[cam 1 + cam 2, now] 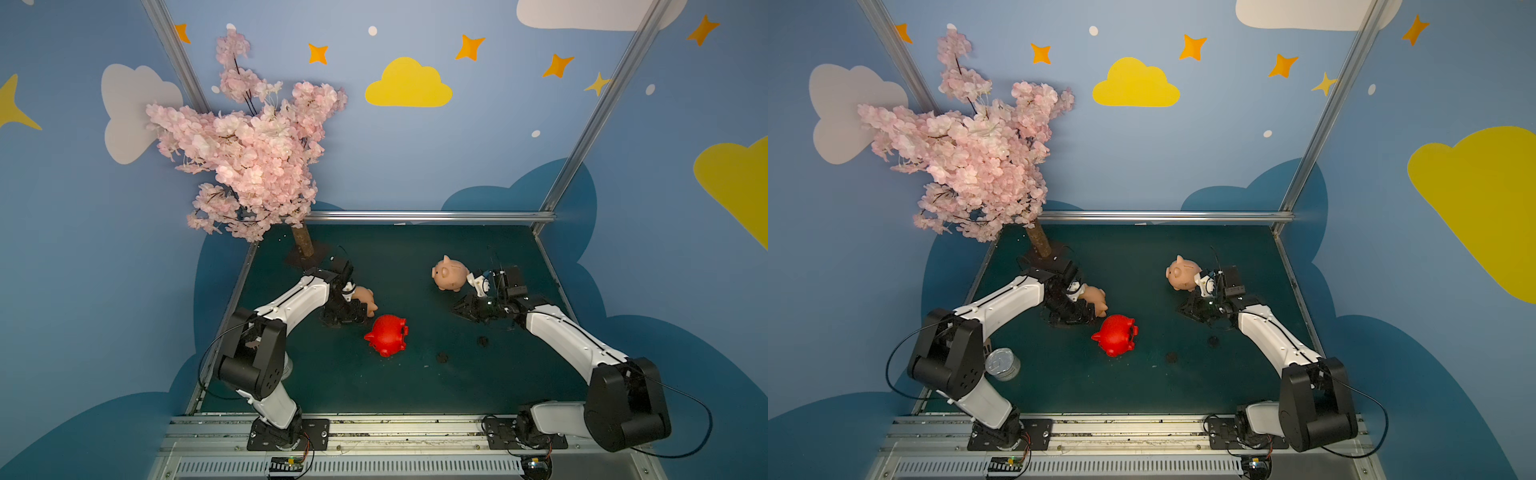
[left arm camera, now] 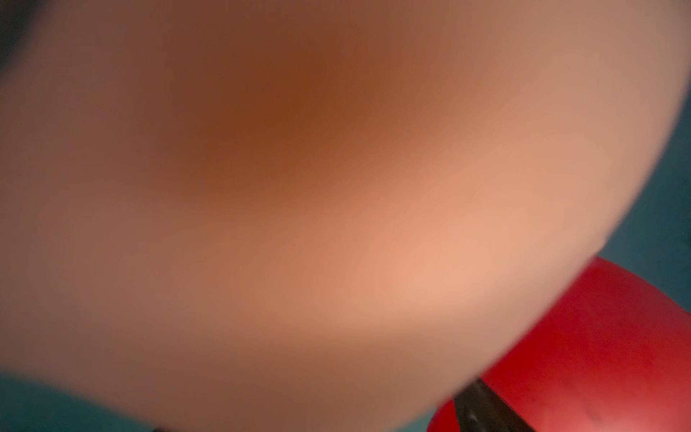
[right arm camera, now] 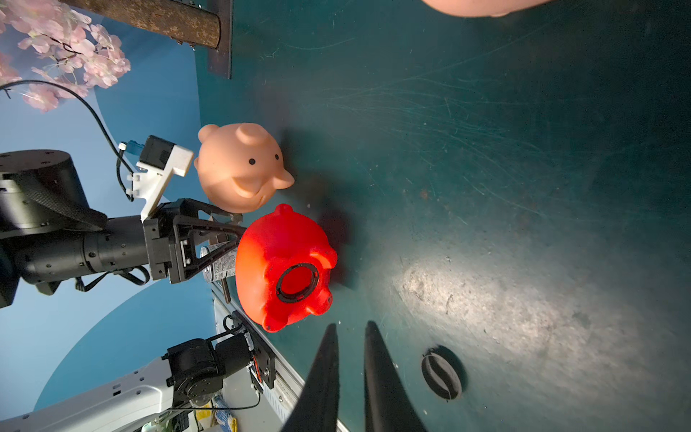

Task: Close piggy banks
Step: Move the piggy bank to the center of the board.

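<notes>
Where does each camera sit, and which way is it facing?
Top views: high behind the bases, looking down over the table; left arm and right arm show in both.
Left wrist: right against a peach pig, blurred; red pig beyond; almost nothing of its arm shows.
Right wrist: low, looking across the table toward the left arm; its tool shows.
Shared: all views catch the red pig.

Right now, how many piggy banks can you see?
3. The right peach pig is far back on the right, the left peach pig is left of centre, and the red pig lies on its side in the middle.
</notes>
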{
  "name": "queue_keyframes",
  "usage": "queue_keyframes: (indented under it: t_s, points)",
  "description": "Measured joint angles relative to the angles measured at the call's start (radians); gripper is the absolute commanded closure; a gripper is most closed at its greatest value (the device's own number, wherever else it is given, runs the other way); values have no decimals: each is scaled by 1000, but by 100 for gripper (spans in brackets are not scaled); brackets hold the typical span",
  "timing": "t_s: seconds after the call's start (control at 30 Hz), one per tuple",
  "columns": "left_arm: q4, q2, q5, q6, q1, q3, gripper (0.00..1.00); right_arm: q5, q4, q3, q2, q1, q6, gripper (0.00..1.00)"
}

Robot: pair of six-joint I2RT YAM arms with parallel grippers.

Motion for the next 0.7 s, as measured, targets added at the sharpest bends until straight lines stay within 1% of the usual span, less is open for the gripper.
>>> queue_keyframes:
  t_s: [0.23, 0.43, 0.53, 0.7]
  points:
    - [45, 138, -24, 29, 5, 128, 20, 2, 0, 0, 0, 0, 0, 85]
    - [70, 270, -31, 55, 6, 275, 23, 20, -11, 0, -4, 13, -7, 85]
    - [70, 330, -31, 66, 6, 358, 24, 50, -37, 0, -10, 37, -19, 85]
    - [57, 433, -32, 89, 7, 521, 23, 117, -101, 0, -19, 106, -48, 85]
